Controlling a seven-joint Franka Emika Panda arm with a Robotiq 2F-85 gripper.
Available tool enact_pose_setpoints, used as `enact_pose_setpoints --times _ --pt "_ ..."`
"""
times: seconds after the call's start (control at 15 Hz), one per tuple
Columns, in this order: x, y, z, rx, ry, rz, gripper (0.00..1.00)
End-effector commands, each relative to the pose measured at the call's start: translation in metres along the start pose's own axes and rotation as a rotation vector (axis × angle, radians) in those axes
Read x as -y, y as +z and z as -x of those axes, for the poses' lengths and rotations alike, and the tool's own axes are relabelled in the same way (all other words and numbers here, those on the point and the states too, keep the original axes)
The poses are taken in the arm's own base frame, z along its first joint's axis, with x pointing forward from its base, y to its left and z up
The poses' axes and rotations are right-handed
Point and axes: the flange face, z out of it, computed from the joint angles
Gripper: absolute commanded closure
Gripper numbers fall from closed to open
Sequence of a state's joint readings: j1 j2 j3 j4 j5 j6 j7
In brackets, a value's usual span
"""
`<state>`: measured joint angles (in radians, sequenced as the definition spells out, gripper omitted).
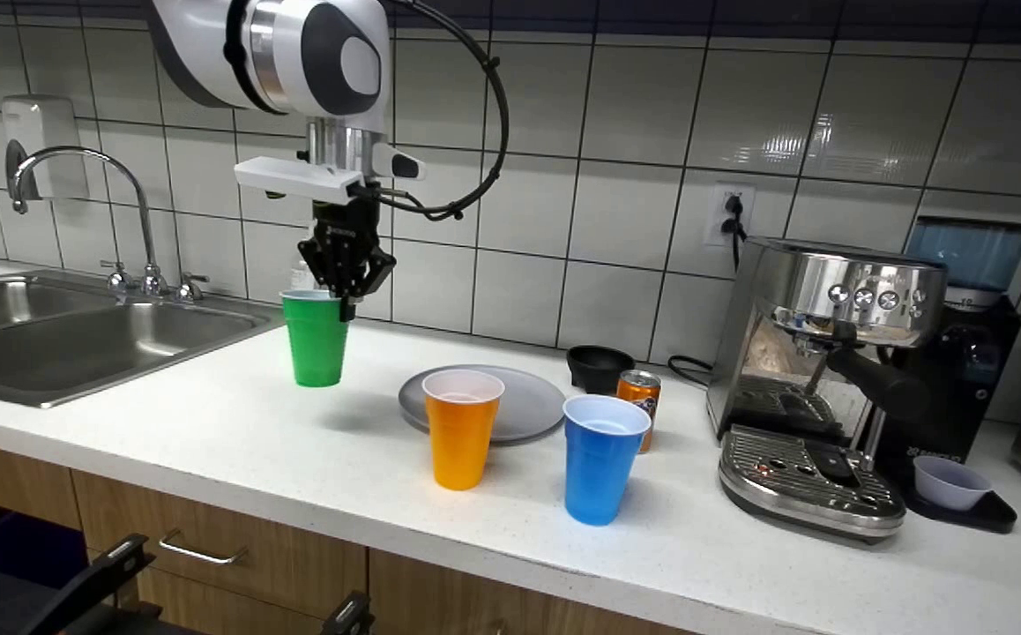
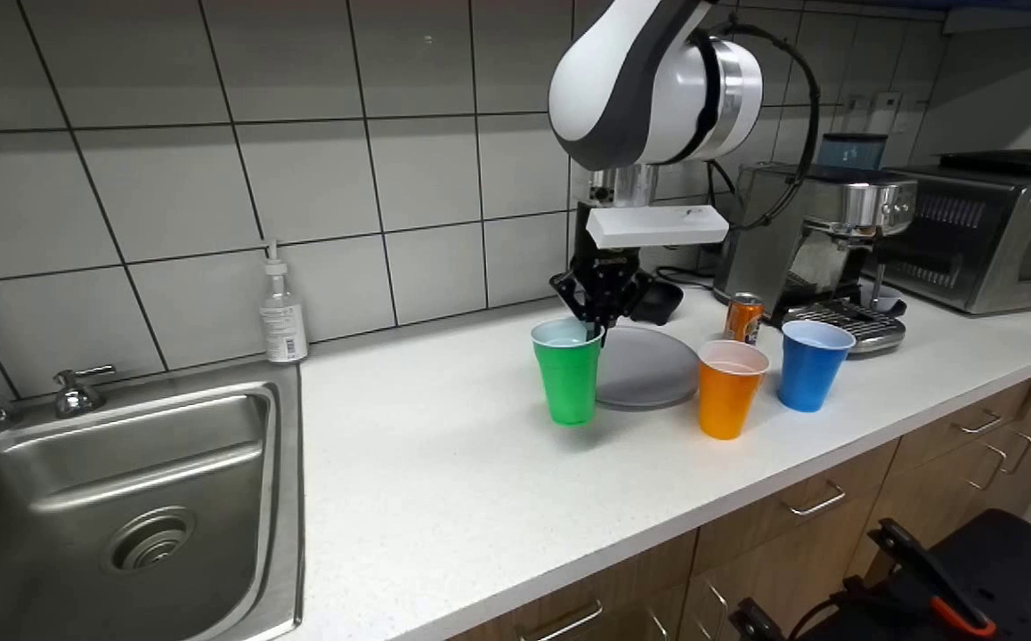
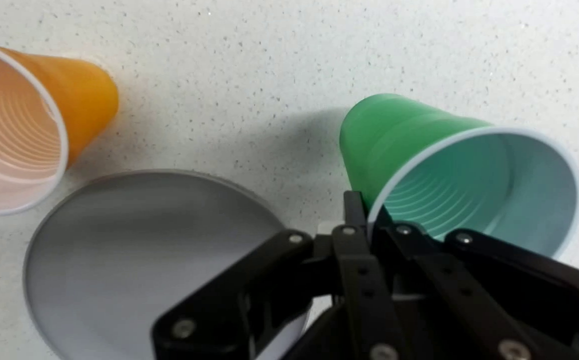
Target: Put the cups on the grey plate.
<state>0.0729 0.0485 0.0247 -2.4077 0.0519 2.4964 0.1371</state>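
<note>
Green cup (image 1: pixel 316 342) hangs off the claw (image 3: pixel 368 219), out past its fingertips (image 3: pixel 353 206) toward the sink (image 2: pixel 288 499), base clear of the white counter (image 2: pixel 426 445). Its shadow (image 3: pixel 309 140) lands on the counter apart from the base, seen best in the wrist view. The grip is on the stretch of rim nearest the grey plate (image 3: pixel 154 260); the rest of the cup sits out on the sink side.

Claw itself: fingers nearly together, pinching the thin cup wall at the lip. One finger is outside the wall, the other inside the mouth, just plastic between.

Cup attitude: mouth up, base down, long axis close to vertical in both exterior views. Can't tell a slight lean from lens angle.

Plate lies flat on the counter, on the side of the green cup toward the coffee machine (image 1: pixel 793 370), the two apart. Orange cup (image 1: pixel 461 441) stands upright on the counter just beside the plate, toward the counter's front edge. Blue cup (image 1: pixel 599 472) is upright too, farther along toward the coffee machine, a gap between it and the orange one. Both mouths face up, axes vertical.

Toward the tiles (image 1: pixel 524 207): orange can (image 2: pixel 743 319) near the blue cup, black cup (image 1: pixel 599 370) behind the plate. Soap bottle (image 2: pixel 284 320) stands by the sink's corner.
</note>
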Motion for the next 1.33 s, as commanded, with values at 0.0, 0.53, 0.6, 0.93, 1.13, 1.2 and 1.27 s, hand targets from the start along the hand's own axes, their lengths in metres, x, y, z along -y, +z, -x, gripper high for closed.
enact_pose_setpoints --times 0.0,0.53,0.6,0.93,1.13,1.2,1.27 --pt "-0.015 -0.013 -0.019 -0.057 0.105 -0.006 0.99" --pt "-0.048 -0.011 -0.049 -0.179 0.318 0.012 0.99" --pt "-0.052 -0.009 -0.052 -0.19 0.342 0.018 0.99" --pt "-0.074 0.003 -0.06 -0.208 0.467 0.057 0.99" --pt "-0.085 0.01 -0.062 -0.199 0.523 0.083 0.99" --pt "-0.087 0.012 -0.063 -0.195 0.537 0.089 0.99" --pt "-0.089 0.014 -0.064 -0.194 0.55 0.095 0.99"
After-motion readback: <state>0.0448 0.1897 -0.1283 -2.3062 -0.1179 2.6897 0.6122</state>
